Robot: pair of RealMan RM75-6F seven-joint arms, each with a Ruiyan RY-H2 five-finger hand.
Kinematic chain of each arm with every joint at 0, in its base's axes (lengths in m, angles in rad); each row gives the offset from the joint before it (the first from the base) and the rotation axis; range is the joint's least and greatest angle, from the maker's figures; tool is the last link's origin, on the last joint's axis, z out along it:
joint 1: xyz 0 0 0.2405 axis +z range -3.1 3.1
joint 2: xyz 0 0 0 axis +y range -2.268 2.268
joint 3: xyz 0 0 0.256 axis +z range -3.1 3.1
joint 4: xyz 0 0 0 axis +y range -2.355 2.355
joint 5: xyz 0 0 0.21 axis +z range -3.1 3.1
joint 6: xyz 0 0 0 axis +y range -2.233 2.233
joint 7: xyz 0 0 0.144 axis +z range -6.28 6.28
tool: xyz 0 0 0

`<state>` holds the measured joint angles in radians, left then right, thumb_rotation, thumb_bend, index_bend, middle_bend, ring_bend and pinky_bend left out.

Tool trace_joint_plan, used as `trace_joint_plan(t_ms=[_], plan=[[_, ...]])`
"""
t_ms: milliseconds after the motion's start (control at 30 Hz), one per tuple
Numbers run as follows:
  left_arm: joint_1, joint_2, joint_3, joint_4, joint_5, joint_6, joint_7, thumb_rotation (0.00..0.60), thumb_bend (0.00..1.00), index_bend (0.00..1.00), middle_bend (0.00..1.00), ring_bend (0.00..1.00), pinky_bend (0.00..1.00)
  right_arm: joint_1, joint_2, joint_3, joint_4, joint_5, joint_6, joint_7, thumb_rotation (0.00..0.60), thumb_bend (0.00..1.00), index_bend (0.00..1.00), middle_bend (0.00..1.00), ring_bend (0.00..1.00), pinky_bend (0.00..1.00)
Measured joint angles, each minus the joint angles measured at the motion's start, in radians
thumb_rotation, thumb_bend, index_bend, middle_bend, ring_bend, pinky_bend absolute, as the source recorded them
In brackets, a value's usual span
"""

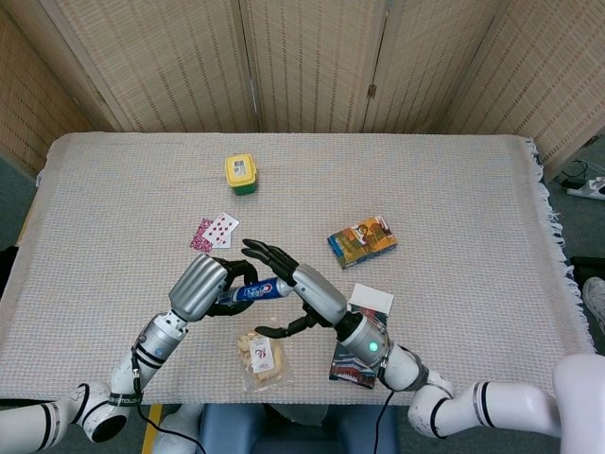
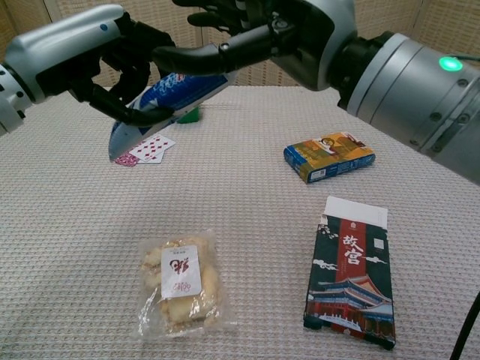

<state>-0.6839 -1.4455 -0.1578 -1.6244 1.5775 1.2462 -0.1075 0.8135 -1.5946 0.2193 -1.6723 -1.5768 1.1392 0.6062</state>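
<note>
The left hand (image 1: 210, 282) is raised above the table, its dark fingers curled around the lower end of a blue toothpaste tube (image 1: 253, 291), which it grips; in the chest view the left hand (image 2: 112, 64) holds the toothpaste tube (image 2: 169, 101) tilted, flat crimped end down to the left and the other end rising to the right. The right hand (image 1: 295, 284) reaches in from the right with its fingers spread apart over the tube's upper end and its thumb stretched out below; in the chest view the right hand (image 2: 251, 34) has the thumb lying along the top of the tube, at or very near it, though real contact cannot be told. It holds nothing.

Below the hands, near the table's front edge, lies a clear bag of biscuits (image 2: 180, 281). To its right lies a dark box printed with a palace (image 2: 350, 274), a white flap at its far end. Further back sits a small blue and orange carton (image 2: 328, 156). Behind the tube lie playing cards (image 1: 215, 231), and beyond them a yellow-lidded container (image 1: 241, 173), all on the woven tablecloth (image 1: 454, 189).
</note>
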Motion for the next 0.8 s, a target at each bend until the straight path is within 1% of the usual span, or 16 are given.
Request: trace_joint_plan(t_ms=[300, 633, 800], plan=[[0.003, -0.007, 0.0, 0.02, 0.008, 0.015, -0.019, 0.6, 0.74, 0.82, 0.82, 0.75, 0.81, -0.002, 0.008, 0.0, 0.007, -0.013, 0.026, 0.046, 0.546, 0.27, 0.0, 0.0, 0.0, 0.0], [0.009, -0.026, 0.004, 0.072, 0.026, 0.043, -0.05, 0.6, 0.74, 0.82, 0.82, 0.75, 0.81, -0.03, 0.071, 0.002, -0.008, -0.021, 0.071, 0.08, 0.546, 0.27, 0.0, 0.0, 0.0, 0.0], [0.008, -0.027, 0.009, 0.109, 0.008, 0.018, -0.043, 0.6, 0.74, 0.82, 0.82, 0.74, 0.81, -0.041, 0.112, 0.0, -0.018, -0.025, 0.081, 0.074, 0.543, 0.27, 0.0, 0.0, 0.0, 0.0]])
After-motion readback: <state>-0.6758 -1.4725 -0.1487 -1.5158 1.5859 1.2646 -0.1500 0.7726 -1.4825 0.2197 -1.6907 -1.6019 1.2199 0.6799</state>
